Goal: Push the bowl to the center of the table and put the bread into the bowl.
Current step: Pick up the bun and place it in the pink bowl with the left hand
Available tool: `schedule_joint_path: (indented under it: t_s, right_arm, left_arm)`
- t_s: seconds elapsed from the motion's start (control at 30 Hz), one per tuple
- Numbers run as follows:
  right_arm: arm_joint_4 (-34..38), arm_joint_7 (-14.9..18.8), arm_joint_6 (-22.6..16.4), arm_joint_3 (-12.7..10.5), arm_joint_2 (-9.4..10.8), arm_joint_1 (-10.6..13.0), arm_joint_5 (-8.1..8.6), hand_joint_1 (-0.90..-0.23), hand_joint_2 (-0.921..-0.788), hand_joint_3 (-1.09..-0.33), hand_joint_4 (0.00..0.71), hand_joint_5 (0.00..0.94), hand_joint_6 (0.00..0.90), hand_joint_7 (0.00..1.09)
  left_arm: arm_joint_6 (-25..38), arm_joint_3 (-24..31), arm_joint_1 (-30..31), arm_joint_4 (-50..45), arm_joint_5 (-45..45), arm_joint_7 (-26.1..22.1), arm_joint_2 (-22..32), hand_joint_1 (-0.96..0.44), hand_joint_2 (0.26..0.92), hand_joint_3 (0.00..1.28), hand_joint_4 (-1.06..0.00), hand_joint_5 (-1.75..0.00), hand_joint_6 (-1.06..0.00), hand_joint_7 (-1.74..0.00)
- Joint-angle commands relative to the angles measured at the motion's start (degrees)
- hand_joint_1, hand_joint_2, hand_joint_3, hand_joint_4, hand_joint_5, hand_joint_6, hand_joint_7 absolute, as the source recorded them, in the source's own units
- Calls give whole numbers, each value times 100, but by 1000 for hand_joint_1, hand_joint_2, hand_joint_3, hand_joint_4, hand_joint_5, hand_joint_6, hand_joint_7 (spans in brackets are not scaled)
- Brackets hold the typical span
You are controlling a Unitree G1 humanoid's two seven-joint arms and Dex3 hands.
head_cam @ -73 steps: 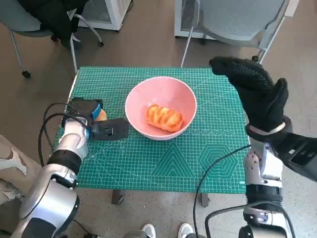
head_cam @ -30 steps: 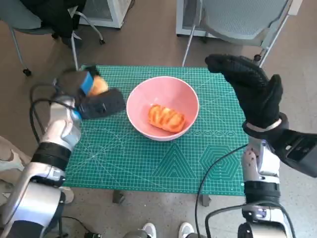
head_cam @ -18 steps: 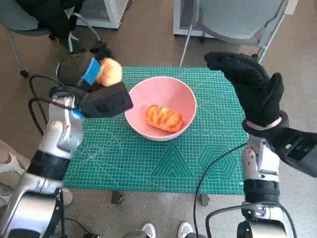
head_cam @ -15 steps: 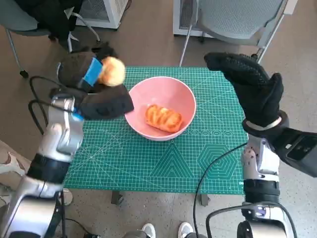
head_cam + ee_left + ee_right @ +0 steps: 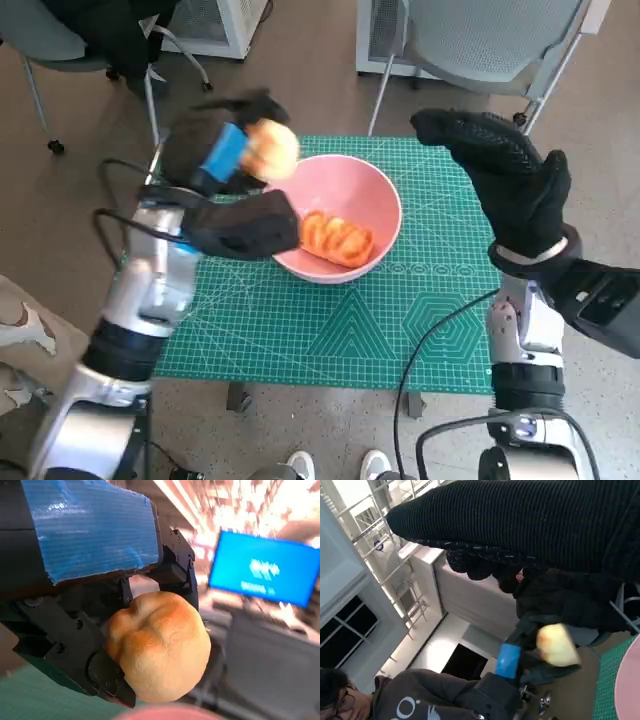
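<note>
Left hand (image 5: 225,165) raised above bench (image 5: 300,330), fingers (image 5: 75,645) grasping round bread roll (image 5: 271,150); roll sits at fingertips, just over left rim of pink bowl (image 5: 375,195). Bowl mid-bench, already holding glazed pastry (image 5: 335,238). Right hand (image 5: 510,180) lifted clear of bench, fingers released, holding nothing, well apart from bowl.

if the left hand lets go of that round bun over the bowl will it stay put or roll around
The round bun looks nearly ball-shaped and smooth-crusted, so it would probably roll a little after the left hand releases it. The pink bowl has steep curved walls, likely keeping it in. The braided bread already inside may stop it.
</note>
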Motion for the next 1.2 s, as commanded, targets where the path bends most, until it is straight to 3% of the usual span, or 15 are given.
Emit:
schedule_joint_path:
  t_s: [0.03,0.57,0.7,0.73,0.77,0.8,0.87,0.97,1.07,1.2]
  right_arm:
    - [17,38,66,-7,2,145,41,-703,-921,-822,66,1,0,322]
    - [-215,-30,179,-37,-62,325,27,-703,-921,-821,67,1,0,330]
    - [-235,-40,192,-59,-73,349,19,-704,-921,-819,67,1,0,331]
    - [-237,-42,194,-63,-72,352,17,-705,-921,-818,68,1,0,331]
    - [-241,-48,192,-67,-70,355,11,-706,-921,-817,68,1,0,331]
    - [-244,-52,191,-69,-69,357,5,-707,-921,-817,68,1,0,332]
    - [-254,-63,191,-73,-63,362,-5,-707,-921,-816,68,1,0,332]
    - [-256,-82,197,-77,-54,358,-13,-708,-921,-816,68,1,0,332]
    - [-272,-107,203,-71,-47,358,-25,-708,-921,-816,68,1,0,332]
    - [-267,-134,196,-63,-36,349,-44,-708,-921,-816,68,1,0,332]
  left_arm:
    - [15,-185,-359,228,72,-173,-280,2,908,27,-783,-1031,-675,-1147]
    - [-524,-381,-600,1201,25,-91,-511,2,920,32,-731,-1076,-661,-1177]
    - [-509,-406,-527,1218,-50,-305,-552,2,920,94,-686,-1187,-570,-1201]
    - [-488,-412,-502,1202,-80,-392,-556,17,890,102,-557,-936,-472,-978]
    - [-417,-429,-468,1129,-144,-660,-532,29,873,105,-516,-692,-446,-763]
    - [-366,-440,-446,1076,-186,-852,-514,7,835,91,-347,-447,-334,-562]
    - [-297,-454,-446,984,-275,-1271,-454,-46,792,73,-183,-230,-215,-373]
    - [-331,-453,-485,951,-354,-1631,-375,-162,751,53,-59,-75,-114,-230]
    - [-363,-475,-487,926,-307,-1757,-329,-307,743,46,-19,-24,-79,-181]
    - [-350,-471,-416,855,-218,-1691,-329,-383,744,40,-4,-6,-70,-164]
